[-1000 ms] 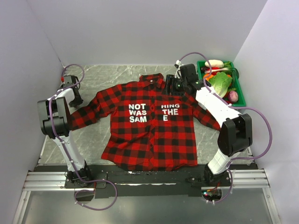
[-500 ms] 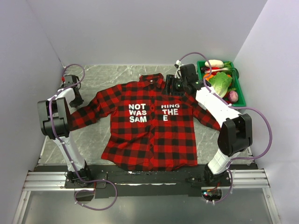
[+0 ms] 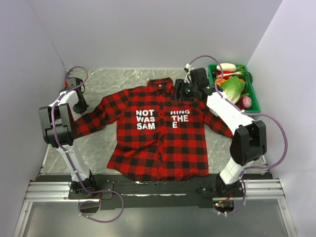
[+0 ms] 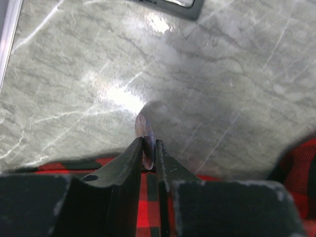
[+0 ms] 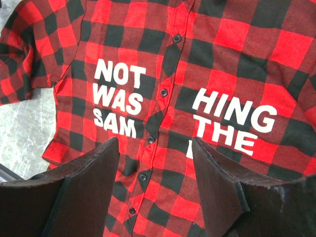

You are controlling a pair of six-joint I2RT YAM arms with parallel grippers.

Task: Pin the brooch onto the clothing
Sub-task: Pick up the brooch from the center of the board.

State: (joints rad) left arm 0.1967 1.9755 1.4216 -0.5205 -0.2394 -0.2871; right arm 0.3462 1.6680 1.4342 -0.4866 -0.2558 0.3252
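Note:
The clothing [image 3: 158,133], a red-and-black plaid shirt with white letters, lies flat on the marble table. The brooch [image 4: 144,129] shows edge-on in the left wrist view as a thin mauve-grey disc, pinched between the fingertips of my left gripper [image 4: 148,148]. That gripper [image 3: 79,103] is at the far left, by the end of the shirt's sleeve, with a strip of plaid under its fingers. My right gripper [image 3: 181,91] hovers over the collar area. In the right wrist view it [image 5: 155,140] stands open above the button placket [image 5: 163,92], with nothing between its fingers.
A green bin [image 3: 255,97] of toy vegetables stands at the back right, close to the right arm. Grey walls enclose the table on three sides. Bare marble [image 3: 123,79] lies behind the shirt's left shoulder. A metal rail [image 3: 148,190] runs along the near edge.
The left arm's wrist has shifted slightly toward the back left. The shirt and the right arm have not moved.

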